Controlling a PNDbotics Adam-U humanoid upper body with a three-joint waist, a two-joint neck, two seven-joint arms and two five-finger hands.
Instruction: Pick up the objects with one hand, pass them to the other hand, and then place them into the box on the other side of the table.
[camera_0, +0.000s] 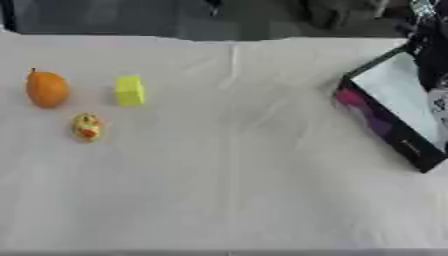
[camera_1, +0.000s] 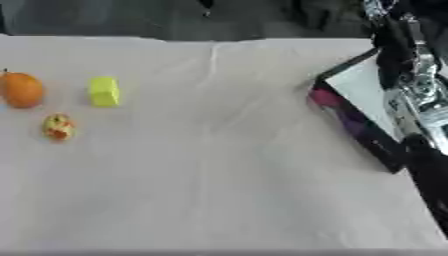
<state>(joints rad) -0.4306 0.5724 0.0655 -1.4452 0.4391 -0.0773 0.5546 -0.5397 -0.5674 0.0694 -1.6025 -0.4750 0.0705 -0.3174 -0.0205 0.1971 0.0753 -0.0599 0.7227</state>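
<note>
Right arm (camera_1: 418, 95) stretched over box (camera_1: 367, 85), far right | hand in view, fingers open | fruit (camera_0: 46, 89), block (camera_0: 129, 90) lay far left on worktop (camera_0: 227, 175)

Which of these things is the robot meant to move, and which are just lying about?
For the job: orange fruit, yellow block, small yellow-and-red thing, box.

Just there: white tablecloth. Nothing else lies on it.

Table (camera_0: 227, 200) covered by a pale cream cloth, creased down its middle, filling most of the view. Beyond the far edge a dark grey floor (camera_0: 131, 20), blurred dark shapes upon it. Light soft, even.
</note>
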